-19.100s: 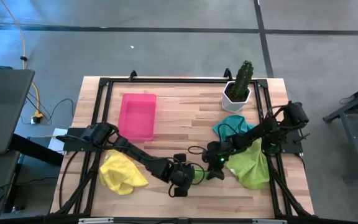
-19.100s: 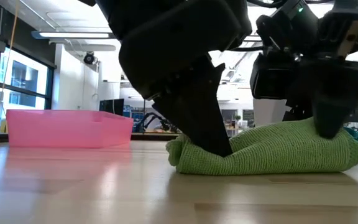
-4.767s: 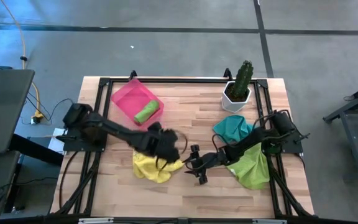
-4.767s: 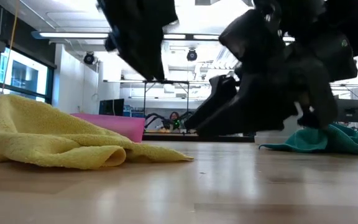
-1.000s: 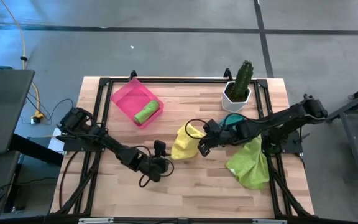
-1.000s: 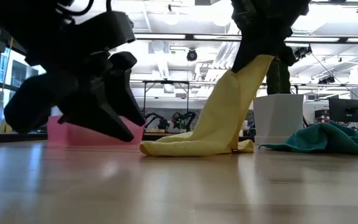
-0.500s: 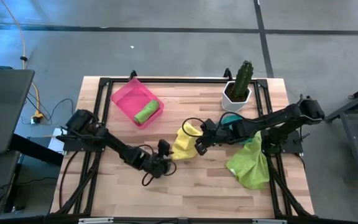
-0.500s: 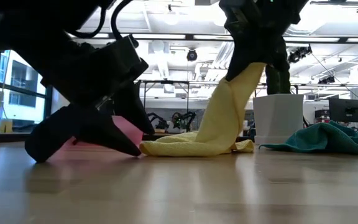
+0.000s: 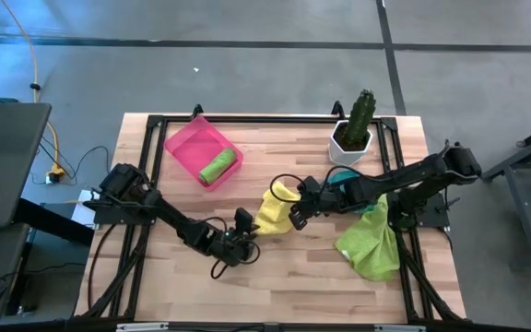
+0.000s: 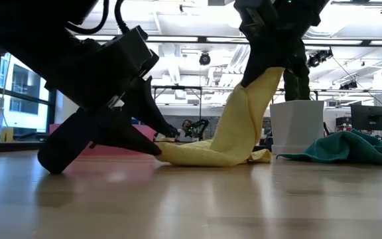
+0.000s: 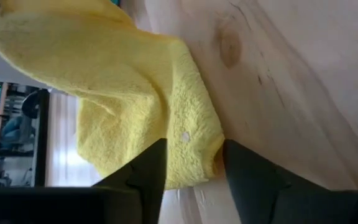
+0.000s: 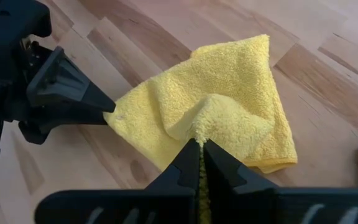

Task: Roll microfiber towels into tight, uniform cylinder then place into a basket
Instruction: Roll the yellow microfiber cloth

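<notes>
Between my right gripper's pinched fingers I am holding the yellow towel up by a fold, its lower part trailing on the table mid-board. My left gripper is straddling that towel's low corner, fingers parted around it. One lime green towel is lying rolled in the pink basket, far-left

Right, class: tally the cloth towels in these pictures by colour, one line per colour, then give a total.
Yellow microfibre cloth towel: 1
Teal cloth towel: 1
Lime green cloth towels: 2, one rolled in the pink plastic basket, one loose on the table's right side
Total: 4
</notes>
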`<state>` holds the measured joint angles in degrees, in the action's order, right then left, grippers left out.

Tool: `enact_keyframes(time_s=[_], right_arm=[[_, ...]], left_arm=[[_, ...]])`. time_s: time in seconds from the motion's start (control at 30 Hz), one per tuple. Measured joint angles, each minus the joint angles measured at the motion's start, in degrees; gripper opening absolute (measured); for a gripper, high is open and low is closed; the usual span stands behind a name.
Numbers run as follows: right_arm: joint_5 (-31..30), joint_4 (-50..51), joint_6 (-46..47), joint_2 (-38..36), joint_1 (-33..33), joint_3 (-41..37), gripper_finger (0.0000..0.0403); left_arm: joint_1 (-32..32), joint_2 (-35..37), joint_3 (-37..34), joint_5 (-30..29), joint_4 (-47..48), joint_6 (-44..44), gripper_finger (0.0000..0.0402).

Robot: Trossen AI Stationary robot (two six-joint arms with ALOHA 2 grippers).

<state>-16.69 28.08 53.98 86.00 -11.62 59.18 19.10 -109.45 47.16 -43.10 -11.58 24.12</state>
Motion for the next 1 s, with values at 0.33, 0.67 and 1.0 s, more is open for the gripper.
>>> enact_keyframes(time_s=[0.33, 0.67, 1.0], right_arm=[[-0.01, -0.02, -0.07, 0.00, 0.00, 0.00, 0.0000], [4.84, -0.84, -6.50, -0.41, 0.02, 0.00, 0.0000], [7.91, 0.21, -15.64, -1.41, 0.00, 0.00, 0.0000]], left_arm=[[0.05, -0.03, -0.24, -2.70, -4.13, 0.31, 0.0011], [2.96, 6.85, 2.10, -5.76, -4.28, -19.75, 0.0003], [5.56, 18.51, 3.21, 7.37, 5.33, -54.97, 0.0001]])
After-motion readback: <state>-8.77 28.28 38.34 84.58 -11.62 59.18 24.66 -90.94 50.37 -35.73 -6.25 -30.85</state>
